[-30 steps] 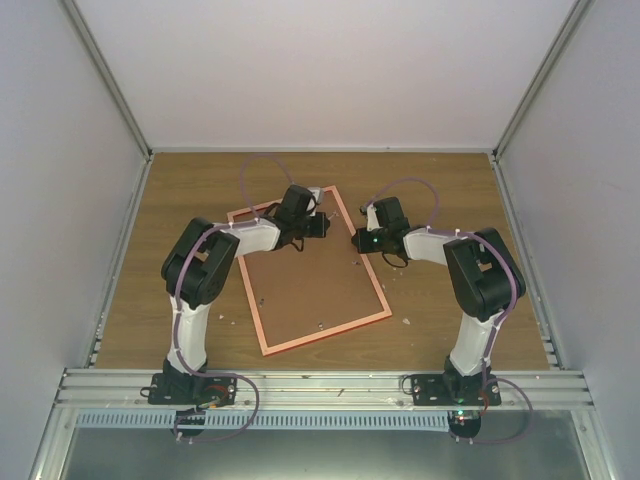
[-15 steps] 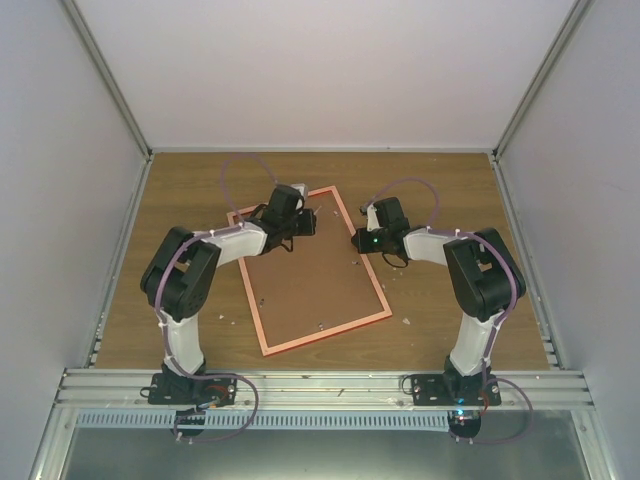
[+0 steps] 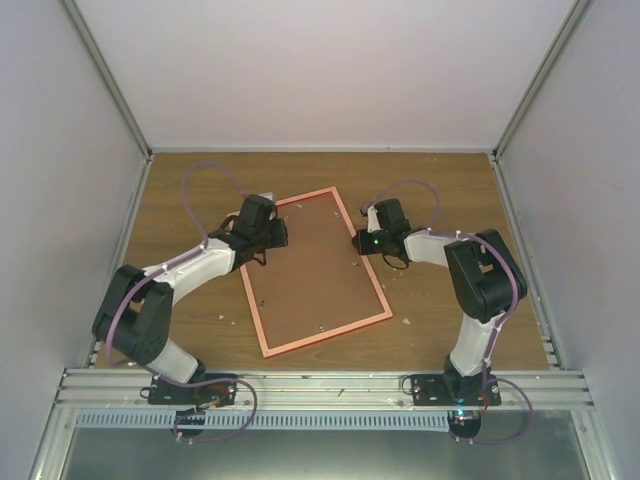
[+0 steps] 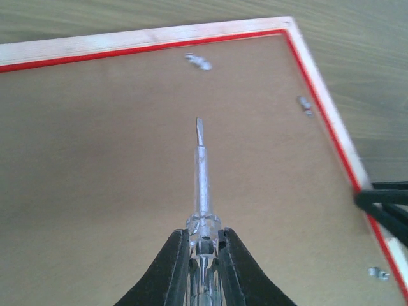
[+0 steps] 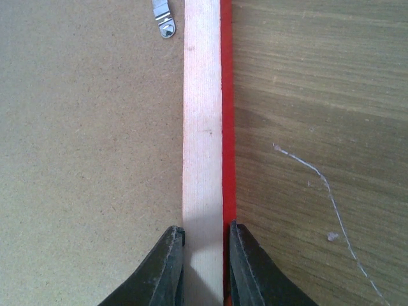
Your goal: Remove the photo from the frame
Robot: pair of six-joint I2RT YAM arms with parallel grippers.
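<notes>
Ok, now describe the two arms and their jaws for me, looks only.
Both the left arm and right arm have white links between bulky black joints on black bases. A thin purple cable loops along each. The jaws are black, smooth, curved prongs. A small green light glows at the right wrist. No markings are legible.

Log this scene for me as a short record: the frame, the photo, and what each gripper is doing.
frame: lies back up on the wooden table, brown board showing
photo: not in view; only the back shows
left gripper: shut on a screwdriver, flat tip pointing over the board
right gripper: shut on the frame's right rail
metal clips: small tabs on the board near the rails
task state: photo not yet out
</notes>
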